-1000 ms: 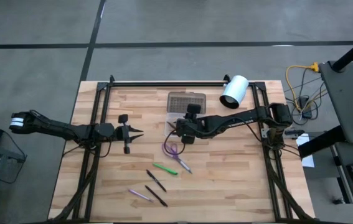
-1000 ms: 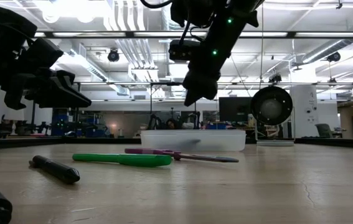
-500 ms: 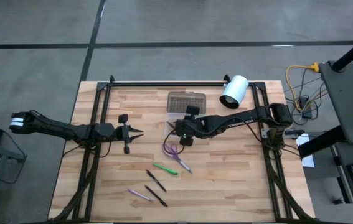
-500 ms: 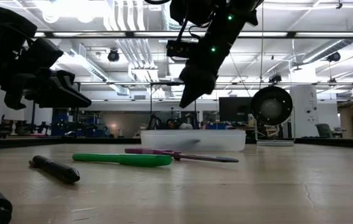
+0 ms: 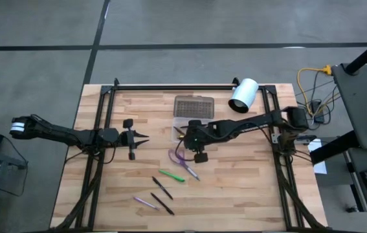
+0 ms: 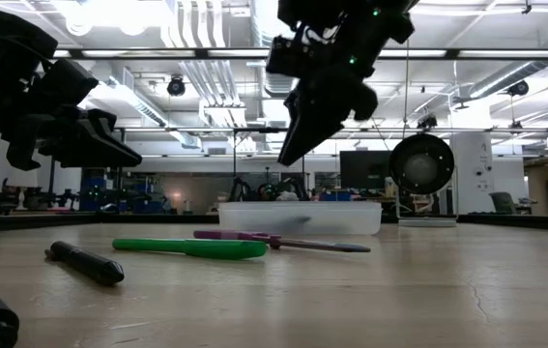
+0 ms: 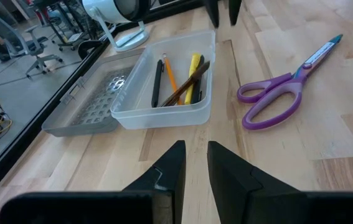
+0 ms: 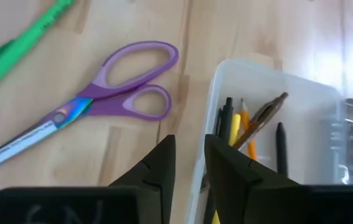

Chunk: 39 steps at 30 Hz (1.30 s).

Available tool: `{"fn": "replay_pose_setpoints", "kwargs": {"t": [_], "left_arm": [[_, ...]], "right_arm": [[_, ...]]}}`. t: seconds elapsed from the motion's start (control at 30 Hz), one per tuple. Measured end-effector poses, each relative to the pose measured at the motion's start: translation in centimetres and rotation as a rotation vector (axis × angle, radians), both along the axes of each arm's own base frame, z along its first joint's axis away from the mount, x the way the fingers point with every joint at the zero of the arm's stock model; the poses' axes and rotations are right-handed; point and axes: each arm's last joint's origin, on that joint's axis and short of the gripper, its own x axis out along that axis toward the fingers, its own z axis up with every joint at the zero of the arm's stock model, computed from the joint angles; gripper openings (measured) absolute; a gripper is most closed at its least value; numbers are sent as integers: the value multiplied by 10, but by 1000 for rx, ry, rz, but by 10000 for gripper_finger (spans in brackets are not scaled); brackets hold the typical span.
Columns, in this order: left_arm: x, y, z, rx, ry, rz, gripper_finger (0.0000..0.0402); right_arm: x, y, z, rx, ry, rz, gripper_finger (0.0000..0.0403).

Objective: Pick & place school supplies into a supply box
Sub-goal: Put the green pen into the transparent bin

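The clear supply box (image 5: 180, 123) stands mid-table with its grey dotted lid (image 5: 193, 105) folded open toward the far edge. It holds black, orange, yellow and brown pens (image 7: 179, 78). The purple-handled scissors (image 5: 178, 155) lie flat just near of the box. A green pen (image 5: 171, 175), two black pens (image 5: 162, 188) and a purple pen (image 5: 145, 202) lie nearer still. My right gripper (image 8: 190, 152) hovers above the box's near left corner and the scissors (image 8: 101, 99), with a narrow gap between its fingers and nothing in it. My left gripper (image 7: 196, 155) waits left of the box, narrowly open and empty.
A white cylinder (image 5: 243, 95) lies at the far right, beside the lid. Black frame rails run along the table's left, right and far sides. The scissors' blade (image 5: 191, 171) lies just right of the green pen. Bare wood lies right of the scissors.
My right gripper has rolled about its wrist. It has tipped from above the box toward the scissors. Nothing on the table has moved.
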Motion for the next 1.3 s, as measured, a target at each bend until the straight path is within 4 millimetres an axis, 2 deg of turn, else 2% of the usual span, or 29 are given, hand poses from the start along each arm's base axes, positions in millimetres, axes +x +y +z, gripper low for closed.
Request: {"fn": "replay_pose_setpoints", "kwargs": {"t": [0.13, 0.23, 0.37, 0.6, 0.83, 0.97, 1.3], "left_arm": [[0, 0, 0, 0, 0, 0, 52], [0, 0, 0, 0, 0, 0, 52], [0, 0, 0, 0, 0, 0, 52], [0, 0, 0, 0, 0, 0, 52], [0, 0, 0, 0, 0, 0, 52], [0, 0, 0, 0, 0, 0, 52], [0, 0, 0, 0, 0, 0, 52]], "right_arm": [[-16, -1, 10, 21, -74, 7, 72], [-33, 1, 16, 75, -200, 86, 74], [-64, 3, 23, 110, -331, 180, 79], [-122, 3, 31, 142, -486, 178, 87], [-173, 1, 38, 147, -645, 178, 76], [-197, 1, 40, 145, -767, 184, 70], [-243, -1, 30, 134, -984, 191, 78]]}}
